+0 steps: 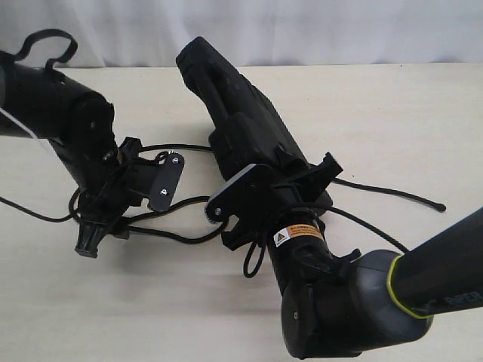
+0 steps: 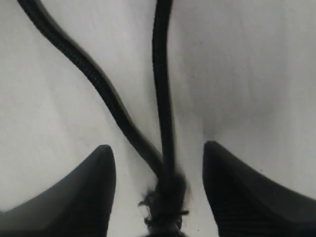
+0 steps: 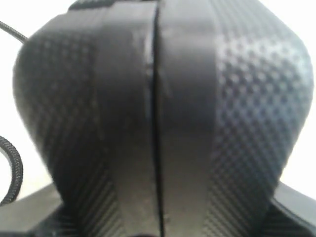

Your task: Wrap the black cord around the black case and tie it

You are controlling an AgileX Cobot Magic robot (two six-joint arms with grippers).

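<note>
The black case [image 1: 226, 98] stands on edge, slanting from the far middle of the table toward my right arm. My right gripper [image 1: 306, 181] is shut on its near end; in the right wrist view the textured case [image 3: 158, 98] fills the frame edge-on, with its seam up the middle. The black cord [image 1: 181, 237] lies in loops on the table between the arms, and one end [image 1: 441, 205] trails off to the right. My left gripper [image 1: 90, 241] points down at the table, open. Its fingers [image 2: 89, 197] flank the frayed knot [image 2: 168, 197], apart from it, where two cord strands [image 2: 98, 84] meet.
The table top [image 1: 392, 121] is pale and plain, with a white backdrop [image 1: 302, 30] behind it. The right arm's thick grey forearm [image 1: 423, 286] crosses the near right corner. A glossy robot cable [image 1: 45, 45] loops above the left arm.
</note>
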